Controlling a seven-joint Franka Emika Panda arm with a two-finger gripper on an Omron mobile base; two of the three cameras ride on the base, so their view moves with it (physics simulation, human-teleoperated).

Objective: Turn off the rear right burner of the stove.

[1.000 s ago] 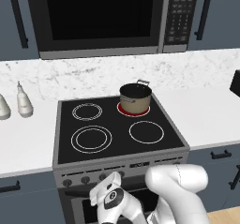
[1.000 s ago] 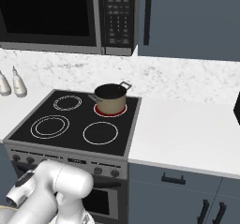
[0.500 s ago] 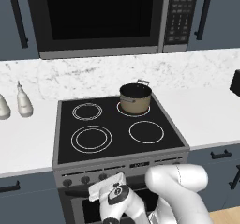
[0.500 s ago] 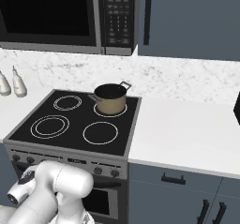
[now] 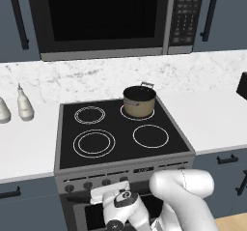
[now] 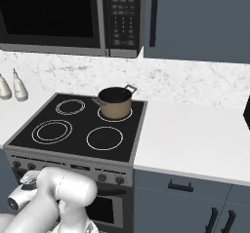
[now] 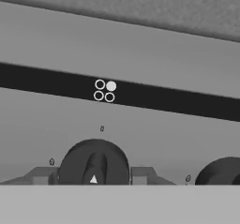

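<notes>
The stove [image 5: 116, 143] [image 6: 44, 151] has a black glass top and a grey front panel with small dark knobs. Its rear right burner [image 5: 127, 114] [image 6: 104, 116] is dark, and a tan pot [image 5: 139, 101] [image 6: 114, 103] stands on it. Low against the front panel, my gripper [image 5: 103, 193] [image 6: 25, 180] [image 7: 93, 175] is shut on a dark round knob [image 7: 93, 162], with a grey fingertip touching each side. A four-circle mark [image 7: 104, 90] above the knob has its upper right circle filled.
A second knob [image 7: 220, 171] sits to the right on the panel. A black microwave [image 5: 103, 17] hangs above the stove. Two bottles [image 5: 24, 104] stand on the left counter. Grey cabinet drawers [image 6: 195, 198] flank the oven.
The red glow under the pot went out between one second and half a second ago. My hand has shifted slightly at the front panel.
</notes>
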